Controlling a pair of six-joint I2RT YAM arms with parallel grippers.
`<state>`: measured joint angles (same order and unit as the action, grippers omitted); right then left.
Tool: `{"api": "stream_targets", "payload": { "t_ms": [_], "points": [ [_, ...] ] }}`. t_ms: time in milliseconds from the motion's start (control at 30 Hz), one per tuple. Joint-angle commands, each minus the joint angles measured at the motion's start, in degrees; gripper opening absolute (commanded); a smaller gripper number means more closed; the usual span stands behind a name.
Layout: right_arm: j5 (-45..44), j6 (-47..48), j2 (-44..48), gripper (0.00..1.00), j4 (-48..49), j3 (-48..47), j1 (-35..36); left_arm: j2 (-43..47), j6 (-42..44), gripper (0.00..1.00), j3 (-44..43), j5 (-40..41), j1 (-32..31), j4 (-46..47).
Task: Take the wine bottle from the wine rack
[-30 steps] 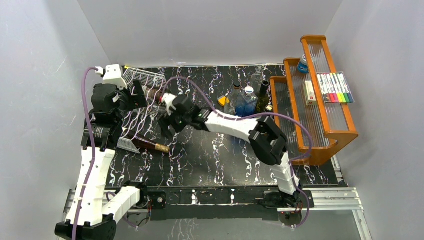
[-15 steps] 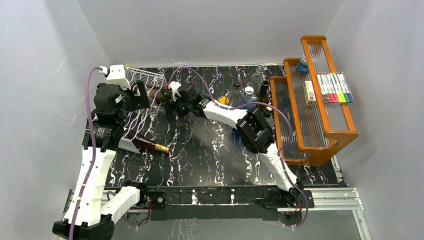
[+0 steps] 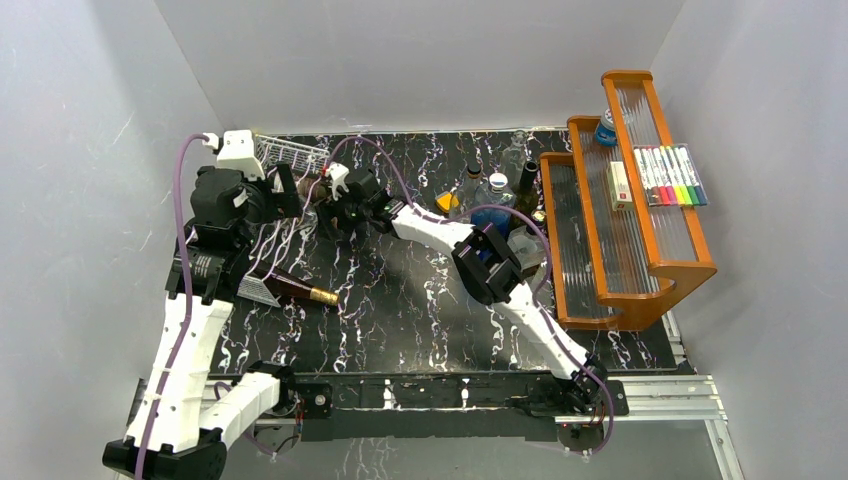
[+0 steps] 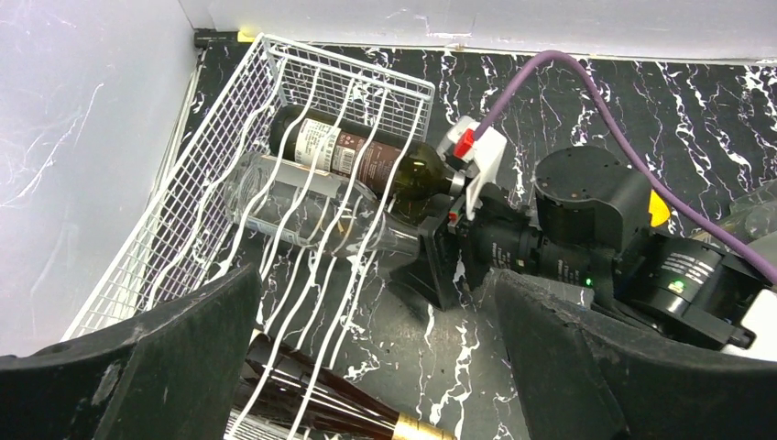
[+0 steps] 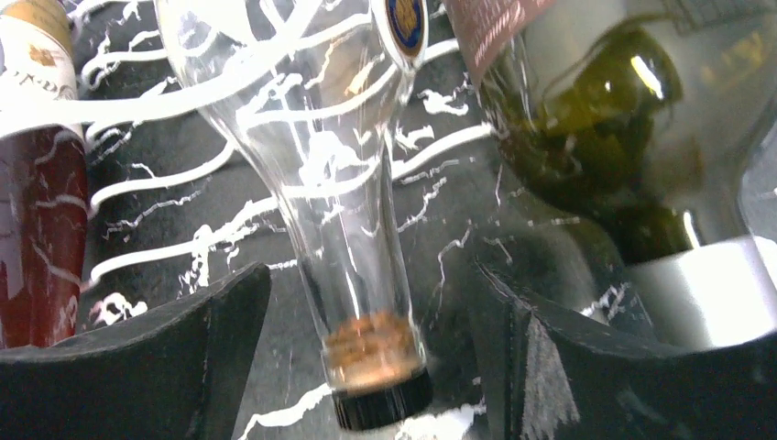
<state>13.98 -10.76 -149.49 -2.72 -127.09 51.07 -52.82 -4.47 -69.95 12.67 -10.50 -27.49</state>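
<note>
The white wire wine rack [image 4: 229, 137] lies slanted at the back left of the table [image 3: 292, 156]. It holds a dark green labelled wine bottle [image 4: 366, 160], a clear glass bottle [image 4: 311, 215] and a brown bottle with a gold neck [image 3: 300, 291]. My right gripper [image 5: 385, 357] is open, its fingers on either side of the clear bottle's corked, black-capped neck [image 5: 376, 367] without touching it. It also shows in the left wrist view [image 4: 440, 266]. My left gripper [image 4: 376, 367] is open and empty above the rack's near side.
An orange wooden tiered shelf [image 3: 640, 290] at the right holds markers [image 3: 670, 175] and a small box. Several bottles [image 3: 495, 200] and a yellow piece [image 3: 445, 202] stand at the back middle. White walls close in on the left and back.
My right arm has stretched back and left, bringing its open gripper up to the rack and around the clear bottle's neck. My left arm has barely shifted.
</note>
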Motion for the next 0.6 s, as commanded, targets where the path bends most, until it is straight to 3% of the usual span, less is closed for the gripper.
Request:
{"api": "stream_targets", "payload": {
  "t_ms": [0,133,300,567],
  "points": [
    [3.7,-1.6,-4.5,0.84,4.9,-8.4,-0.1,1.1,0.8,0.98,0.6,1.3,-0.8,0.0],
    [5.2,-2.5,-6.2,0.75,6.4,-11.0,-0.1,1.1,0.6,0.98,0.8,1.5,-1.0,-0.2],
    [8.2,-4.2,-6.1,0.56,8.3,-11.6,0.2,1.0,0.2,0.98,1.2,1.1,-1.1,-0.3],
    [8.1,-6.4,-0.2,0.29,9.5,-5.5,0.5,1.1,0.7,0.98,1.3,2.1,-1.1,-0.7]
  ]
}}
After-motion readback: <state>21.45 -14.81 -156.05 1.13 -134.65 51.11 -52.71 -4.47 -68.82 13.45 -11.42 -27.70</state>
